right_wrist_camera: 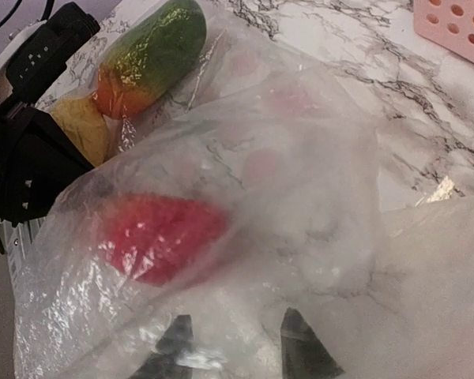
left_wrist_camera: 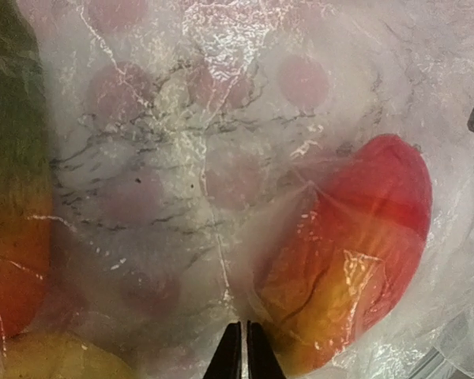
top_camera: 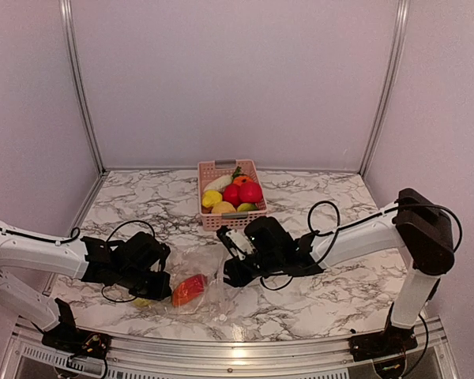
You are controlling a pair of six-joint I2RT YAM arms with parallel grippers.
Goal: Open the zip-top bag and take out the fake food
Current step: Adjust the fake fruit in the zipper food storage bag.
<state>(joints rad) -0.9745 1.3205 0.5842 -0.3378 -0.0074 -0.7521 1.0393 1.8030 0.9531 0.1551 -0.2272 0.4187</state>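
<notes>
The zip-top bag (top_camera: 199, 278) lies crumpled on the marble table between my two grippers. A red-orange fake fruit (top_camera: 188, 290) is inside it; it also shows in the left wrist view (left_wrist_camera: 355, 253) and the right wrist view (right_wrist_camera: 162, 237). A green-and-orange fruit (right_wrist_camera: 150, 51) and a yellow one (right_wrist_camera: 83, 126) lie at the bag's left side, by the left gripper. My left gripper (top_camera: 164, 286) is shut, pinching the bag's film (left_wrist_camera: 244, 351). My right gripper (top_camera: 227, 275) is open at the bag's right edge, its fingertips (right_wrist_camera: 300, 339) blurred behind the plastic.
A pink slotted basket (top_camera: 213, 167) stands at the back middle, holding several fake fruits: red, yellow, orange, green and a white one. Its corner shows in the right wrist view (right_wrist_camera: 458, 24). Walls close the table on three sides.
</notes>
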